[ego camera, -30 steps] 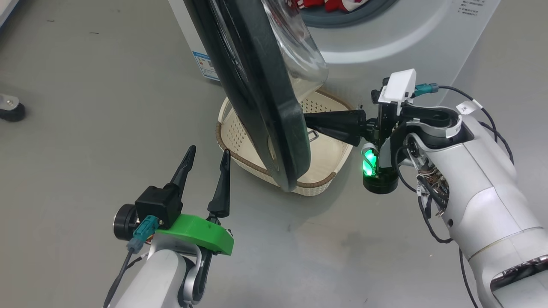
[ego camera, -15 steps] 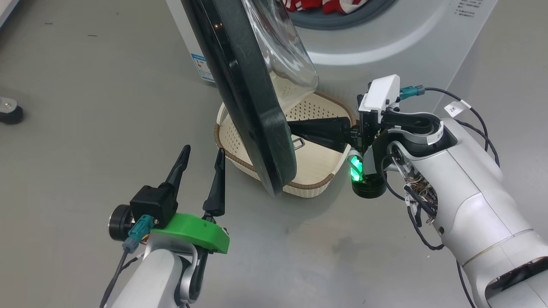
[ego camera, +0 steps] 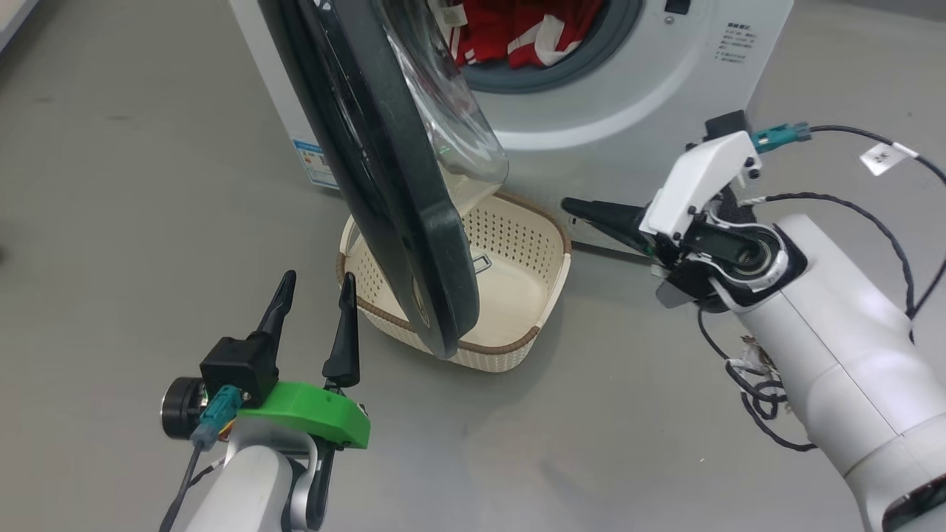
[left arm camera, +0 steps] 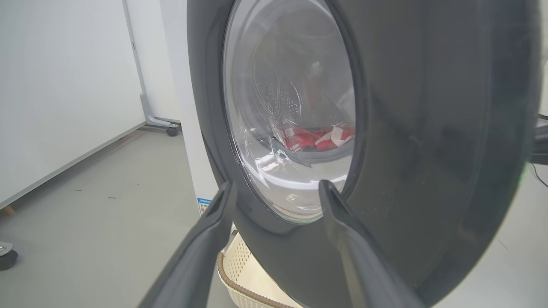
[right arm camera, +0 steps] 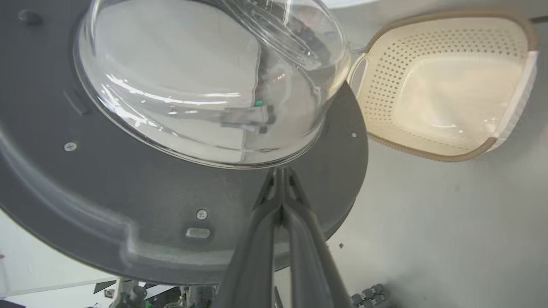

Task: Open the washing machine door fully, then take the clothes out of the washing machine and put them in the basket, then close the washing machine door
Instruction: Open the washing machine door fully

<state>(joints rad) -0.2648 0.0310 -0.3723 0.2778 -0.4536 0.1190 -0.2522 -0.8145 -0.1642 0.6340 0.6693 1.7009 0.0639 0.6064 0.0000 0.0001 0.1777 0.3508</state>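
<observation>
The washing machine [ego camera: 650,81] stands at the top, its round opening showing the red clothes [ego camera: 517,33] in the drum. The washing machine door [ego camera: 399,185] stands swung out, its black rim hanging over the cream basket [ego camera: 510,295] on the floor. My left gripper [ego camera: 316,279] is open, just left of the door's lower edge, holding nothing. In the left wrist view the left gripper [left arm camera: 276,187] faces the door [left arm camera: 428,128], with the clothes [left arm camera: 319,137] seen through the glass. My right gripper [ego camera: 569,204] is shut and empty, right of the basket, pointing at the door's inner side. The right gripper [right arm camera: 280,171] faces the glass bowl [right arm camera: 205,77].
A small blue label [ego camera: 310,159] sits low on the machine's left side. Grey floor lies all around the basket [right arm camera: 445,85]. A white wall panel [left arm camera: 64,85] and a black caster [left arm camera: 6,256] are off to the left. Loose cables [ego camera: 761,399] hang from my right forearm.
The head camera has shifted, bringing more of the machine into view. My right gripper has drawn back to the right, away from the door's inner face. The left gripper stays open.
</observation>
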